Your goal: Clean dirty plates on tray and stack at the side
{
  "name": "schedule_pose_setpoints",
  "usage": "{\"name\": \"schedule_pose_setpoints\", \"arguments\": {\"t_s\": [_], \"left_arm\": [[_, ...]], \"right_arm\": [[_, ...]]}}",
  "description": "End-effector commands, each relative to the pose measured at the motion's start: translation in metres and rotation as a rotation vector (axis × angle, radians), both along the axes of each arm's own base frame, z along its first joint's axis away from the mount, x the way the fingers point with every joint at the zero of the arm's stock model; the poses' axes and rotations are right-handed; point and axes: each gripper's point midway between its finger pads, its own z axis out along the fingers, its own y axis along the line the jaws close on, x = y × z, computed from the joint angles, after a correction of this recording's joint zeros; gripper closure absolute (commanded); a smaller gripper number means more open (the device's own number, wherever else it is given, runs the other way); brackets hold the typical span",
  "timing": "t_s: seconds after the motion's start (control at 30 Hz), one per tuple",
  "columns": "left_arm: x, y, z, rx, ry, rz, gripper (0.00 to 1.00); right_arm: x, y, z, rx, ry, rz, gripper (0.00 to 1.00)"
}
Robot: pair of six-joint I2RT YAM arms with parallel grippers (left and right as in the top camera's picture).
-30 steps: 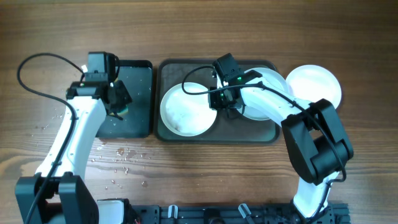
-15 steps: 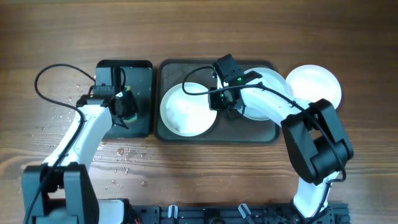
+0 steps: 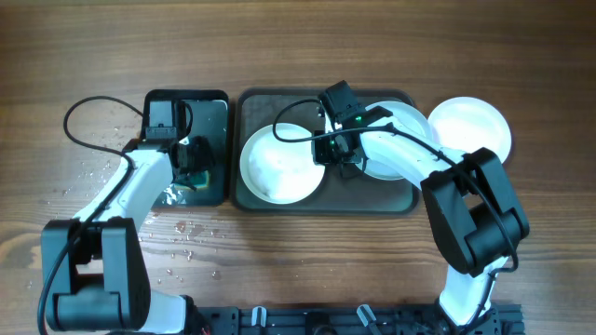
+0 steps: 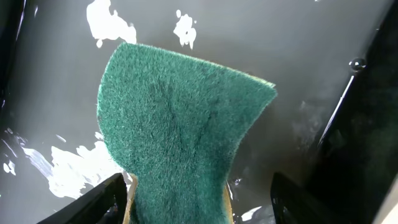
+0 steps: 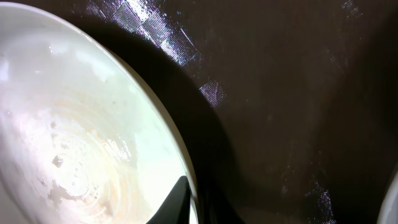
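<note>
Left claw (image 3: 192,164) hangs over the black tray (image 3: 212,107), its fingers (image 4: 109,199) spread with a green sponge (image 4: 180,112) standing between them; the sponge's lower edge meets one finger, while a gap shows at the other; bright wet patches glint on the tray floor around it; right claw (image 3: 336,160) is pressed together on the right rim of a white plate (image 3: 279,166), with one fingertip (image 5: 176,200) lying on the rim's inner side; that plate sits in the left half of the big tray (image 3: 244,191), its hollow streaked with a wet film; a second plate (image 3: 402,130) lies in the tray's right half, partly under the right arm (image 3: 410,163); a third plate (image 3: 472,126) rests on the wooden surface (image 3: 298,46) just beside the tray's right end; water drops (image 3: 182,233) speckle the surface beside the left arm.
</note>
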Motion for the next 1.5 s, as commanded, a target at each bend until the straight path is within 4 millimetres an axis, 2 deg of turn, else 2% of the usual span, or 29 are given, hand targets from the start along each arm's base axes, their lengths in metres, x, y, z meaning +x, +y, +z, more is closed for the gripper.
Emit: {"name": "schedule_pose_setpoints", "arguments": {"t_s": [0.0,0.03,0.1,0.13,0.17,0.2,0.3,0.5,0.63,0.7,0.87,1.47], "left_arm": [[-0.008,0.002,-0.016,-0.001,0.057,0.007,0.39],[-0.009,0.002,-0.02,-0.002,0.069,0.007,0.51],[-0.009,0.002,-0.022,-0.002,0.07,0.007,0.63],[-0.009,0.002,-0.022,-0.002,0.07,0.007,0.72],[-0.009,0.002,-0.022,-0.002,0.07,0.007,0.87],[-0.009,0.002,-0.022,-0.002,0.07,0.007,0.96],[-0.003,0.002,-0.011,-0.001,0.038,0.006,0.96],[0.014,0.004,0.063,0.011,-0.179,0.006,0.96],[0.018,0.015,0.104,0.077,-0.306,0.022,0.96],[0.021,0.016,0.118,0.103,-0.354,-0.011,0.96],[0.024,0.016,0.124,0.105,-0.38,-0.012,0.96],[0.021,0.015,0.118,0.101,-0.355,-0.015,0.96]], "right_arm": [[-0.011,-0.004,-0.015,-0.026,0.041,-0.004,0.89],[-0.011,-0.004,-0.015,-0.026,0.041,-0.004,0.89],[-0.011,-0.004,-0.015,-0.026,0.041,-0.004,0.89],[-0.011,-0.004,-0.015,-0.026,0.041,-0.004,0.89],[-0.011,-0.004,-0.015,-0.026,0.041,-0.004,0.89],[-0.011,-0.004,-0.015,-0.026,0.041,-0.004,0.89],[-0.011,-0.004,-0.015,-0.026,0.041,-0.004,0.89],[-0.011,-0.004,-0.015,-0.025,0.038,-0.004,0.89],[-0.011,-0.003,-0.015,-0.024,0.037,-0.004,0.9],[-0.011,-0.003,-0.015,-0.024,0.038,-0.004,0.9],[-0.011,-0.003,-0.015,-0.024,0.038,-0.004,0.9],[-0.01,-0.003,-0.015,-0.022,0.035,-0.005,0.9]]}}
